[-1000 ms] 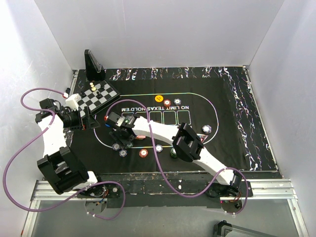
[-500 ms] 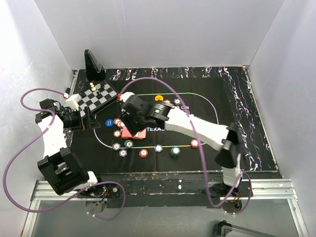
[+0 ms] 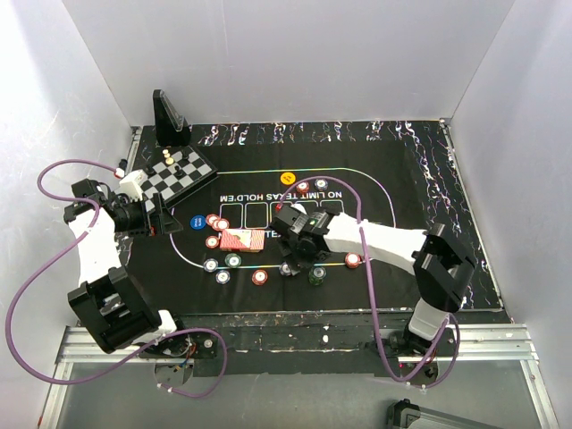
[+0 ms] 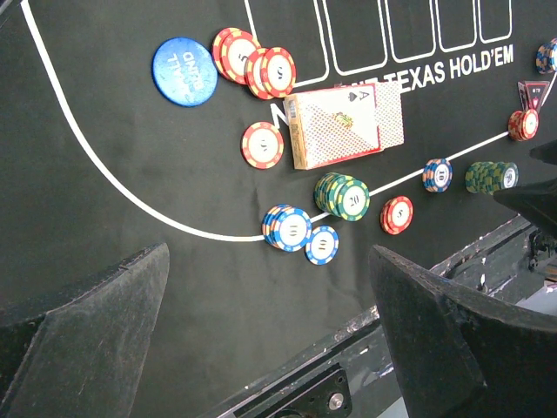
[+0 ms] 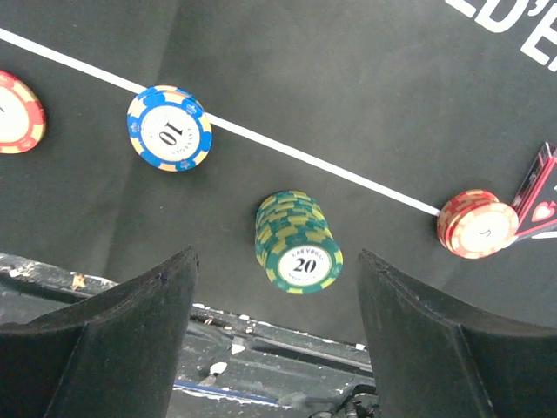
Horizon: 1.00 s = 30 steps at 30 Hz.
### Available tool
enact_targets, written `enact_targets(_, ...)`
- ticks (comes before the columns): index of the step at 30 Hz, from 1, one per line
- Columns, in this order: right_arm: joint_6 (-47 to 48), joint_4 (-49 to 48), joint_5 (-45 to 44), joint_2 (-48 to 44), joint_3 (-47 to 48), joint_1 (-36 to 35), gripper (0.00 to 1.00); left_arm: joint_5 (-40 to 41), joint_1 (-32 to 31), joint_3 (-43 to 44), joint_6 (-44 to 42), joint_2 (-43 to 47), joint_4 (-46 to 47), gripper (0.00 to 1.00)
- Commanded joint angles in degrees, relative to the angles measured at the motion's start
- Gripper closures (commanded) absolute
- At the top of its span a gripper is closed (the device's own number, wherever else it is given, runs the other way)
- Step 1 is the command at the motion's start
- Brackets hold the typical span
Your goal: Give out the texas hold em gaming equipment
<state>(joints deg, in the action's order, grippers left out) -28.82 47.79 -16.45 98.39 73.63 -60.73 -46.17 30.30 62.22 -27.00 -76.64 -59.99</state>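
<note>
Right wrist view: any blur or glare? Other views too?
Right wrist: green stack sharp, its 20 readable; fingers dark and soft. Left wrist: cards and mat lettering crisp, no glare. Top external: even light, values on chips too small to read.

mat (image 5: pixel 365 96): black cloth, matt, felt-like
green chip stack (image 5: pixel 298 244): smooth plastic, slight sheen
playing cards (image 4: pixel 346 126): smooth printed paper

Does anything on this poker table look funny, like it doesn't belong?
Yes. A small chessboard sits at an angle by the far left corner of the poker mat. A chess game looks odd next to a poker layout.
</note>
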Motion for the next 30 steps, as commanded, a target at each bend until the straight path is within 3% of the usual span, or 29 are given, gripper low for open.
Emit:
enact_targets(1, -3.3, -1.7, -0.8, -5.5, -0.9, 0.4, 0.2, -2.0, 0.4, 1.6, -0.7, 1.0, 0.0, 0.0)
enact_targets(17, -4.4, -6.4, 6.0, -7.5, -8.8, 3.8, 0.2, -2.0, 0.4, 1.9, -0.9, 0.4, 0.0, 0.0)
enact_targets(30, -5.3, -8.4, 7.3, -6.4, -12.3, 4.0, 0.29, -2.0, 0.4, 1.6, -0.8, 0.6, 0.2, 0.0)
